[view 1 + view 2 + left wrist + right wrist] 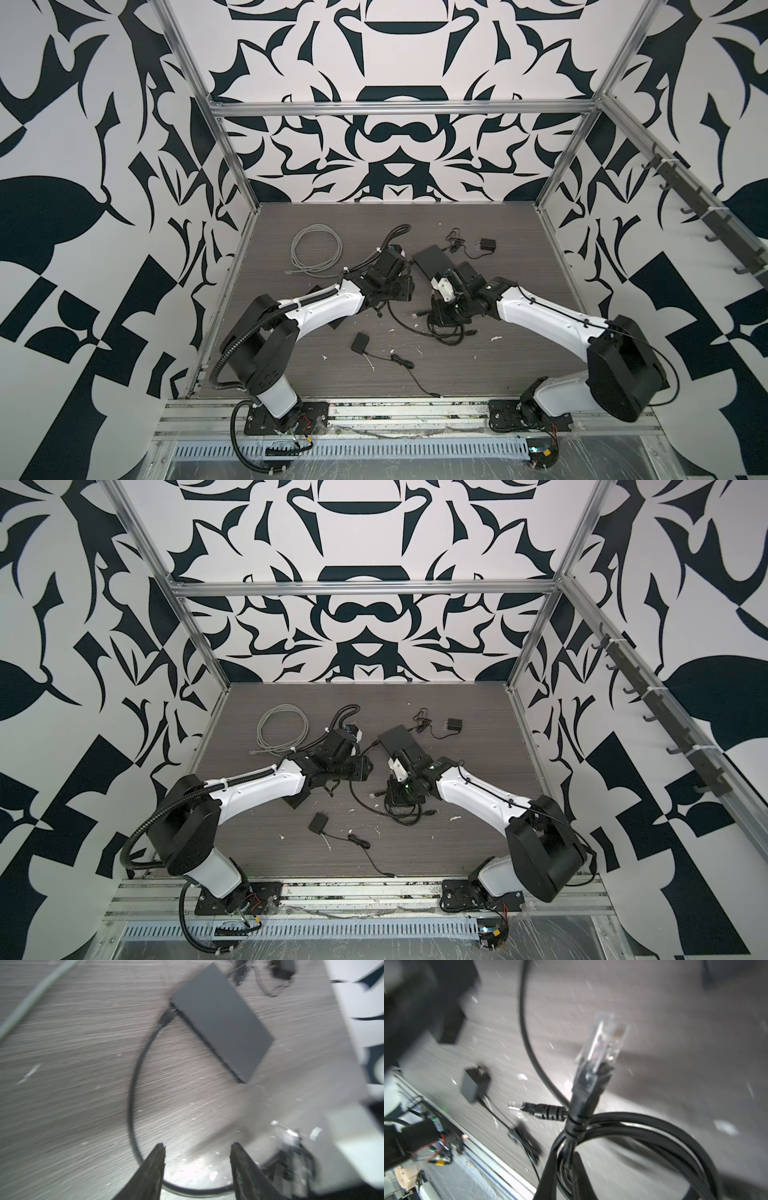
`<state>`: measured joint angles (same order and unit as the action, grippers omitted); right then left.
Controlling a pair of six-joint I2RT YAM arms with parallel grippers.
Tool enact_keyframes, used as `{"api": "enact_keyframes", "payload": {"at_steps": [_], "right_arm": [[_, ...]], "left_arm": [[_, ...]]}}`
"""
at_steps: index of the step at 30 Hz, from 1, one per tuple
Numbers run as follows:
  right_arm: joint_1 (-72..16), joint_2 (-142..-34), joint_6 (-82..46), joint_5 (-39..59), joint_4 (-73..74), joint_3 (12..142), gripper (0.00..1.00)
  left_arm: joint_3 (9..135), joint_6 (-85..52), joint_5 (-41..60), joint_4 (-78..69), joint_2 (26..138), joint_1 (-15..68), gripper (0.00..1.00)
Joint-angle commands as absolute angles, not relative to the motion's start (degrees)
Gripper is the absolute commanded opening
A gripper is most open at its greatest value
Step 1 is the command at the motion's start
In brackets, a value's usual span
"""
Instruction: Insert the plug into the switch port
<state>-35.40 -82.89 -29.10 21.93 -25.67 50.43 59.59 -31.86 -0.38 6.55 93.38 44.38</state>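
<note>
As I am judging it, the task is sitting about midway. A plug is picked up but is not yet reaching the switch, so aiming it and pushing it into a port are remaining.

Starting at the left, a grey cable (31, 1000) is lying coiled toward the far left corner of the desk (478, 374), playing no part. The left tool (199, 1159) is hanging over the desk's middle with its jaws standing apart and nothing between them. Ahead of it the switch (222, 1020) is lying flat, toward the far edge and a little right of centre. One black lead (133, 1084) is already sitting in a port at the switch's corner, curving back under the left tool.

Further right, the right tool (565, 1178) is clamping tight on a black cable (569, 1140) just behind the boot. The clear plug (604, 1041) is therefore sticking out beyond the fingertips and pointing away from the tool, with dark loops hanging around the jaws. In both top views this tool is working just on the near side of the switch, its wrist overlapping the switch's near end, and the plug itself is hidden there. A second plug (517, 1105) is lying on the desk beside the loops, and I cannot tell whether it is sharing the held cable.
</note>
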Motion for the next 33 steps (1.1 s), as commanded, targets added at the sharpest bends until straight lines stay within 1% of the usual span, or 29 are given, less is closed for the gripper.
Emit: {"api": "enact_keyframes", "payload": {"at_steps": [1,4,7,10,14,16,20,22,27,29,33], "right_arm": [[-35.3,-84.4,-26.4,24.7,-16.7,51.0,0.14],[-35.1,-85.5,-23.9,27.0,-12.0,50.8,0.16],[-34.8,-86.7,-21.8,28.4,-9.0,51.4,0.17],[-34.2,-88.6,-19.8,29.1,-8.5,52.7,0.17],[-32.3,-92.2,-18.9,29.5,-9.2,54.3,0.17],[-31.0,-93.8,-18.5,29.2,-10.9,55.4,0.17],[-30.3,-93.7,-15.7,26.3,-13.4,56.9,0.27],[-30.4,-94.2,-14.2,26.5,-13.9,58.4,0.31],[-31.8,-98.0,-14.1,25.7,-15.5,63.5,0.39],[-33.3,-100.7,-13.7,24.4,-18.2,67.1,0.41],[-36.5,-106.2,-13.4,16.9,-27.1,75.6,0.45]], "left_arm": [[55.8,-32.6,8.8,-1.4,92.0,41.7,0.53],[54.5,-32.7,11.7,-5.5,92.9,41.6,0.51],[54.2,-32.8,13.2,-8.1,94.8,41.5,0.47],[52.8,-34.6,15.9,-13.0,96.6,40.4,0.43],[52.0,-35.9,16.5,-16.1,97.9,38.4,0.42],[52.8,-35.4,12.7,-12.6,98.0,37.6,0.43],[52.8,-36.2,3.2,-6.6,96.4,36.9,0.49],[51.4,-37.2,-0.6,-6.1,94.9,36.8,0.51],[48.5,-39.3,-3.5,-6.1,91.9,34.1,0.52],[47.8,-39.2,-4.6,-5.7,91.4,33.2,0.52],[46.3,-39.3,-7.8,-4.8,90.0,32.5,0.52]]}}
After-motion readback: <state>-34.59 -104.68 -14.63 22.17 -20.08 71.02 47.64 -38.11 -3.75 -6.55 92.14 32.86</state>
